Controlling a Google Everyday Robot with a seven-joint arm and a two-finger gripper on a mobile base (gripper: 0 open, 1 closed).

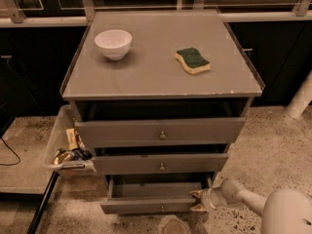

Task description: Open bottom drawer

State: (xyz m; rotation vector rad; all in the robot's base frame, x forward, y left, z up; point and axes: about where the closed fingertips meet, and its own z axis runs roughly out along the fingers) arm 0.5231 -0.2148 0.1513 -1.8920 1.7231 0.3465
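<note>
Arm (285, 213), white and rounded, comes in from the lower right corner over the speckled floor (273, 140) and reaches left. At its tip the claw (196, 202) sits low, right at the right end of the bottom drawer (146, 206). Its 2 yellowish fingers (194, 194) stand apart, 1 by the top edge of that drawer's front and 1 by the lower edge. Whether they press on the front cannot be told.

The bottom drawer is the lowest of 3 in the desk (156, 72) and stands pulled out partway. Its grey inside shows behind the front, and its small round knob (162, 209) sits at the centre of the front, well left of the claw.

Above it comes the middle drawer (195, 163), then the top drawer (122, 130), each with a like knob and a dark gap over its front.

Left of the drawers, a pale bin (57, 130) on the floor holds snack packets (73, 152). A dark cable (7, 155) curves at the far left edge.

On the desk top, a green and yellow sponge (192, 61) lies toward the right. A white bowl (113, 44) stands upright toward the back left, well apart from the sponge.

Behind the desk are dark cabinets, and a white pole (300, 99) leans at the right edge.
</note>
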